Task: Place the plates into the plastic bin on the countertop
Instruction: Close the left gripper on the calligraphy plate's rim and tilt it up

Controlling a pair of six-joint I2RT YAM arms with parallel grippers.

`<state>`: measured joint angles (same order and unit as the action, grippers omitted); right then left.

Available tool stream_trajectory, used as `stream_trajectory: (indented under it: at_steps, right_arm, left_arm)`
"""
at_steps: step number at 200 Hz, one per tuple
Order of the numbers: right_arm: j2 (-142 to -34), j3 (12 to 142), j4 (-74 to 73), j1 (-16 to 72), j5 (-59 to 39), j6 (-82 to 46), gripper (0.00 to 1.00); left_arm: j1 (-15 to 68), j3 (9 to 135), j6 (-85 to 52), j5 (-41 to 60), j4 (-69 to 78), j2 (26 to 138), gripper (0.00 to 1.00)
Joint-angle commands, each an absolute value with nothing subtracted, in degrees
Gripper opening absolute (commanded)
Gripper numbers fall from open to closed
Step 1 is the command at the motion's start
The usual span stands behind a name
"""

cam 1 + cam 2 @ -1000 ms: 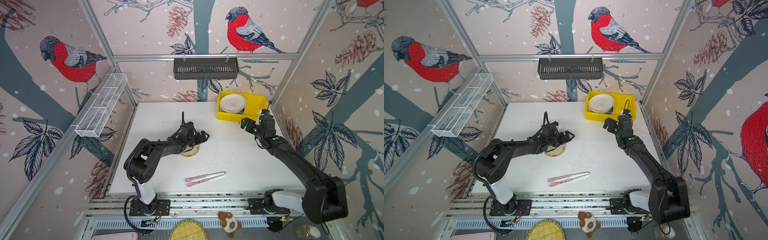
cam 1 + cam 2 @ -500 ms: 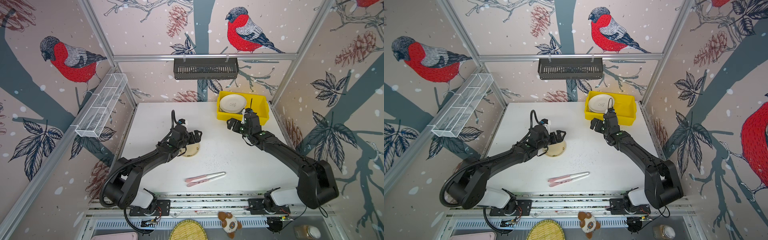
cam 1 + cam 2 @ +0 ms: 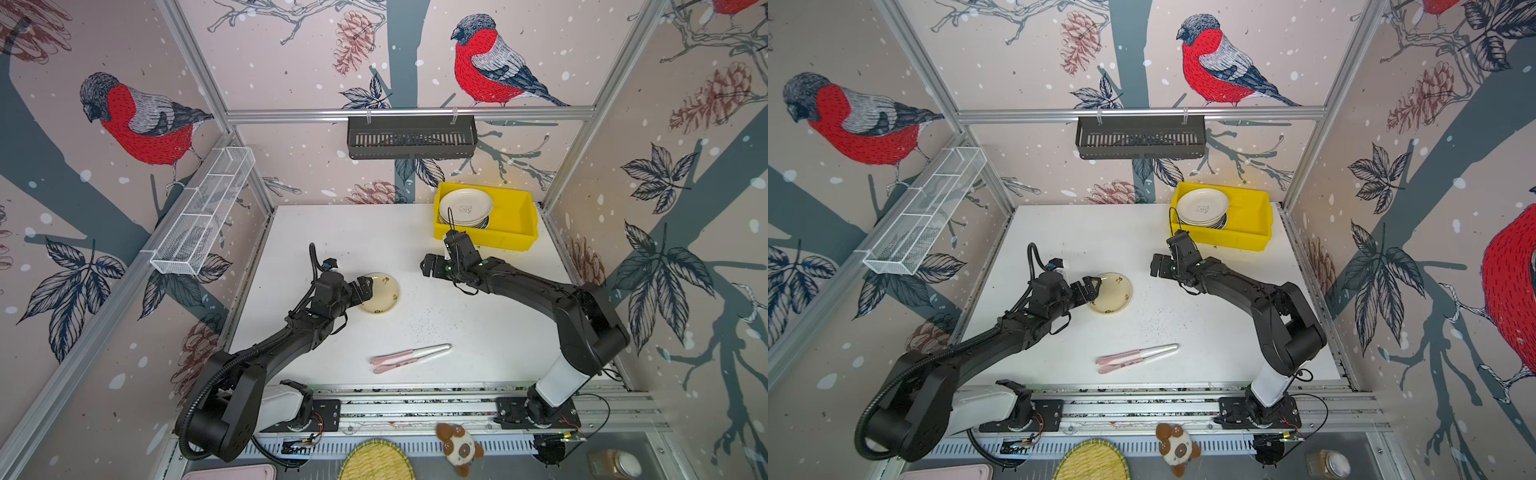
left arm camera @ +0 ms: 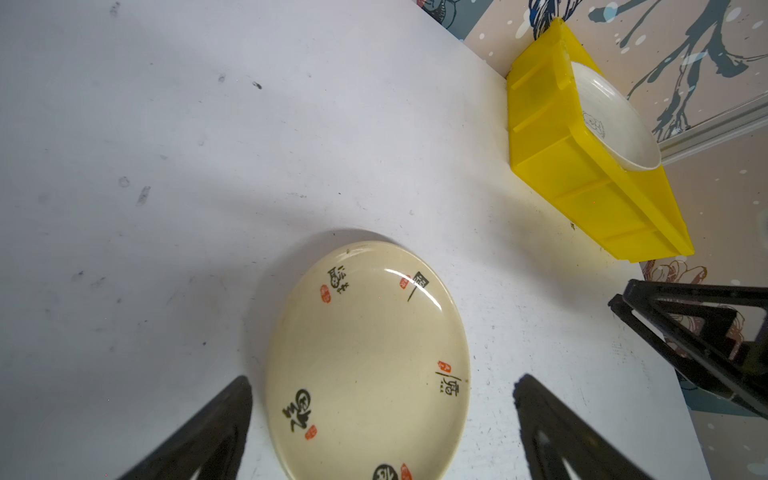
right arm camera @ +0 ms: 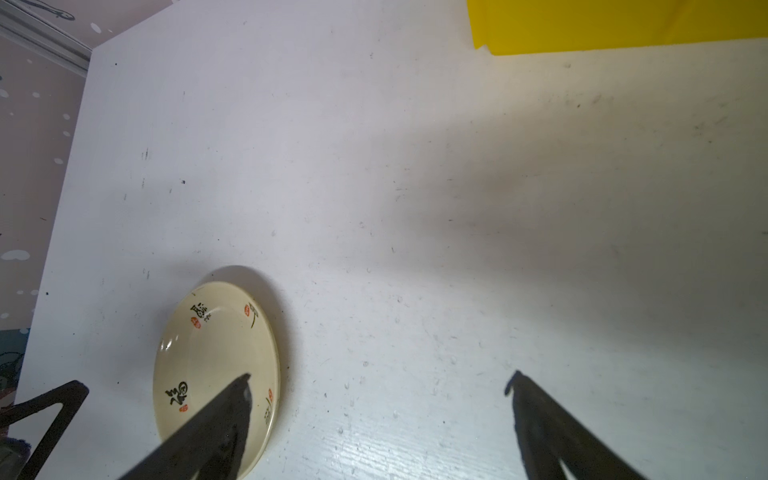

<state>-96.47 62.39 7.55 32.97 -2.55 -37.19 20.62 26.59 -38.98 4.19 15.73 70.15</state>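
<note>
Left end effector (image 3: 367, 289) released at edge of cream plate (image 3: 384, 294) on desk (image 3: 332, 232); right end effector (image 3: 429, 266) released, empty, near yellow bin (image 3: 515, 237).

The left arm (image 3: 307, 332) and the right arm (image 3: 532, 291) are 2 matte black builds of bulky rounded joint housings and slimmer links. Each has a white lower segment (image 3: 559, 380) on a black base plate (image 3: 515, 411) with thin red wires. A ribbed black hose (image 3: 185, 419) runs along the left arm, and a thin black cable (image 3: 311, 259) with a blue plug arcs above its wrist. The left gripper (image 4: 384, 379) and the right gripper (image 5: 381, 375) carry black, triangular, hollowed fingers.
</note>
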Motion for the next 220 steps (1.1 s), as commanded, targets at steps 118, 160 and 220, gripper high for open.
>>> stream_trajectory:
  at_steps: [118,160,220]
  right_arm:
    - [-96.6,67.6,11.6,32.0,-3.1,-33.0,0.97]
    - [-95.0,67.2,12.2,32.0,-2.3,-33.0,0.97]
    - [-94.1,66.5,12.6,31.5,-2.1,-33.0,0.98]
  left_arm:
    - [11.7,16.2,-44.9,15.6,29.8,70.0,0.50]
    - [8.8,17.6,-46.9,23.3,32.5,76.4,0.50]
    - [8.2,20.7,-45.2,29.8,36.4,86.4,0.34]
